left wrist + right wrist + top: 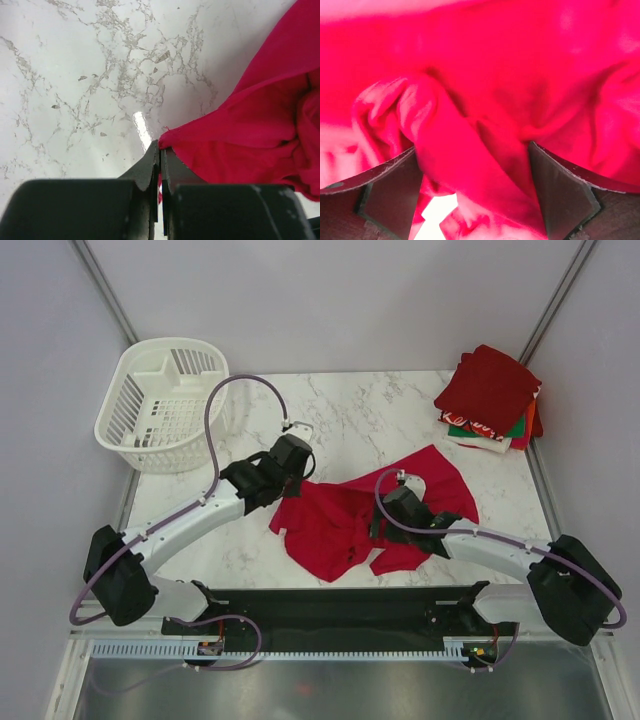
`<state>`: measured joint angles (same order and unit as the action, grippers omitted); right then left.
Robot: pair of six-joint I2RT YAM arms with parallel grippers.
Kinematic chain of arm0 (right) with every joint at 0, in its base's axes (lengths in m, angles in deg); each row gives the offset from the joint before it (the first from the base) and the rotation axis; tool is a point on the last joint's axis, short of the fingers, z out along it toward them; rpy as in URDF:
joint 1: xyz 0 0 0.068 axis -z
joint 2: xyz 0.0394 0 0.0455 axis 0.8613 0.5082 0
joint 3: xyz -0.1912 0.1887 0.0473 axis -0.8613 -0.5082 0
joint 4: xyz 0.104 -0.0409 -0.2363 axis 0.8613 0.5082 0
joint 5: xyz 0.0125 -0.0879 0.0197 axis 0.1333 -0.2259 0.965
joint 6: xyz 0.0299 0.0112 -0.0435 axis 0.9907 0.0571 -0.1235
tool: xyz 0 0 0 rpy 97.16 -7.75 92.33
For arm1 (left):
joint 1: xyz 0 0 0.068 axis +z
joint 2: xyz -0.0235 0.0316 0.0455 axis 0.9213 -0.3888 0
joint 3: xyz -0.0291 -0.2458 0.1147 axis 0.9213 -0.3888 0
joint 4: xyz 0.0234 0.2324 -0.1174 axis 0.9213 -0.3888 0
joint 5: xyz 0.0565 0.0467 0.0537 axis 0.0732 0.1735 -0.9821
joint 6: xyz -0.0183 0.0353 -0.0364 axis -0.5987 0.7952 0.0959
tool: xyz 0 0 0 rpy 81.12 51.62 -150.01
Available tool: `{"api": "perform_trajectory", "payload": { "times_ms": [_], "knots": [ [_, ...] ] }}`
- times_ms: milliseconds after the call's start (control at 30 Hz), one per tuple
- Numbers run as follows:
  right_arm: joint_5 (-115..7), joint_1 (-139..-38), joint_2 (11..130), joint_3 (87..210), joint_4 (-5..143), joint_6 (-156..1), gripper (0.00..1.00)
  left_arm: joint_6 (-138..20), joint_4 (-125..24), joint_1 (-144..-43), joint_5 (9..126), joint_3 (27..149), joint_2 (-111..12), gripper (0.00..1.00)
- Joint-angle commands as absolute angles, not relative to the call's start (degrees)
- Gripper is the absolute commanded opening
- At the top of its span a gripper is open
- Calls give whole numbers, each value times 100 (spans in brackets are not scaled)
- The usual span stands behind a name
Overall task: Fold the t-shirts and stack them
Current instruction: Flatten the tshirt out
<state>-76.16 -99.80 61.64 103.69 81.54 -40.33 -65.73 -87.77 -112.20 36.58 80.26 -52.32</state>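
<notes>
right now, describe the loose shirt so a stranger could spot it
Start at the marble table and look to its near middle. There lies the bright red t-shirt, crumpled and spread out, unlike the folded stack in the far right corner.

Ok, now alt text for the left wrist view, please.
The black two-finger left gripper is shut on the corner of a crumpled bright red cloth t-shirt that spreads to the right. White, grey-veined marble tabletop fills the rest of the frame.

White arms (190, 520) — black joints, lilac cables (208, 425).
</notes>
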Motion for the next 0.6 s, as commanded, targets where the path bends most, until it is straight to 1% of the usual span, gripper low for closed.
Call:
{"api": "perform_trajectory", "payload": {
  "times_ms": [0, 33, 67, 167, 233, 333, 367, 400, 433, 500, 567],
  "knots": [
    [-6729, -10707, 6166, 10331, 7313, -3494, 89, -6254, -8777, -11028, 3603, 8122, -5125, 2],
    [-6589, -10979, 6218, 10410, 7199, -3458, 89, -6228, -8786, -10975, 3629, 8158, -5168, 2],
    [-6518, -11582, 6376, 10533, 7015, -3466, 89, -6210, -8795, -10948, 3647, 8202, -5195, 2],
    [-6578, -12612, 6745, 11497, 7204, -3782, 92, -6070, -8909, -10887, 3638, 8369, -5300, 2],
    [-6903, -12775, 6764, 11746, 7539, -3827, 96, -6017, -8996, -10878, 3603, 8448, -5327, 2],
    [-7763, -12705, 6501, 12045, 8188, -4036, 98, -5929, -9058, -10860, 3542, 8431, -5345, 2],
    [-8000, -12557, 6378, 12272, 8660, -4090, 98, -5903, -9067, -10851, 3515, 8413, -5345, 2],
    [-8577, -12068, 6133, 12544, 9466, -4221, 98, -5902, -9102, -10860, 3463, 8326, -5345, 2],
    [-8583, -12063, 6131, 12581, 9474, -4222, 98, -5902, -9111, -10860, 3462, 8325, -5345, 2],
    [-8916, -11722, 5939, 12556, 9719, -4222, 98, -5911, -9120, -10851, 3436, 8246, -5336, 2],
    [-8803, -10932, 5552, 12258, 9799, -4222, 98, -5937, -9120, -10860, 3392, 8176, -5310, 2]
  ]
}}
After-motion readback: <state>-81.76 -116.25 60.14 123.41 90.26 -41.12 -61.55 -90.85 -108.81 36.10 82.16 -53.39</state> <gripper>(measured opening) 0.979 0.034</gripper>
